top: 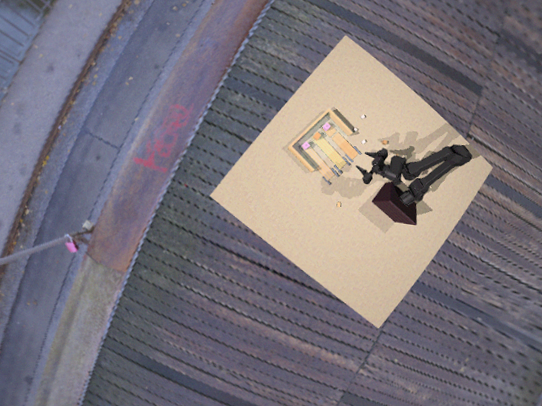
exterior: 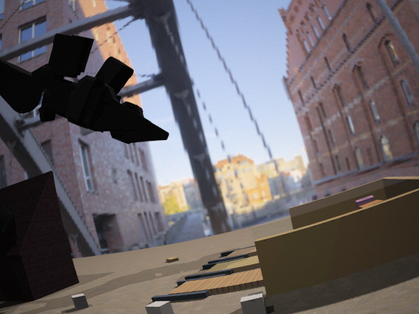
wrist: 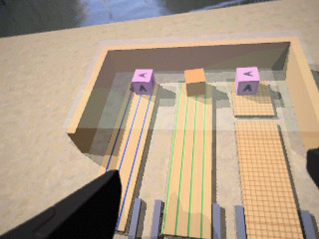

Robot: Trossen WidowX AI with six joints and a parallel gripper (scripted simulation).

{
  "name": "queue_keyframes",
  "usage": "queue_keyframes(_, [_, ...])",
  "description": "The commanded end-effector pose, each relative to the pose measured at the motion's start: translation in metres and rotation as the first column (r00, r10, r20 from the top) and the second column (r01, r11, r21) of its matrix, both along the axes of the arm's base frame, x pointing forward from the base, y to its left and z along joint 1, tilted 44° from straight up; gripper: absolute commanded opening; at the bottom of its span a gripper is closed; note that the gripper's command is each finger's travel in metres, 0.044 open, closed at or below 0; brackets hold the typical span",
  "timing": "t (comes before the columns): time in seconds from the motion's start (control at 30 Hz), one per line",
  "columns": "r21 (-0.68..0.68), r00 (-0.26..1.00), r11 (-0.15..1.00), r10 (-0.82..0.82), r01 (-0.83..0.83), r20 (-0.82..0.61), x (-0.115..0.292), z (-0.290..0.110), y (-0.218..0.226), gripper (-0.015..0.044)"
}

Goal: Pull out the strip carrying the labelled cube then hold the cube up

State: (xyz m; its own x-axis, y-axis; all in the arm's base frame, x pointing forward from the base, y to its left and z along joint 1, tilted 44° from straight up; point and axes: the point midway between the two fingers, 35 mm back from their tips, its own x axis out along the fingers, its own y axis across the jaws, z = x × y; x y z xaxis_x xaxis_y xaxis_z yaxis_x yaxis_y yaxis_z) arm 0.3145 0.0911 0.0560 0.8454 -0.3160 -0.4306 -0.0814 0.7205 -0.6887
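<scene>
While high above the table, short of the strips, arm folded, pincer open, empty.

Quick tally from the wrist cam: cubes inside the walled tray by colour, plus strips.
Pink labelled cubes: 2
Orange plain cube: 1
Strips: 3 – blue-lined, green-lined, gridded, which is split in two
Total: 6

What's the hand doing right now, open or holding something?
Black parallel-jaw hand: open, holding nothing, hovering short of the near ends of the tan strips.
</scene>
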Motion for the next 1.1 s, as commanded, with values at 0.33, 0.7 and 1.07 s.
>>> queue_keyframes(0.33, [-0.009,1.0,1.0,0.004,-0.004,-0.002,-0.002,-0.001,0.001,0.04])
queue_keyframes(0.7, [0.031,0.96,0.982,-0.176,0.187,-0.217,0.054,-0.045,0.024,0.0111])
queue_keyframes(1.07, [-0.032,0.793,0.879,-0.445,0.476,-0.417,0.087,-0.106,0.025,0.0])
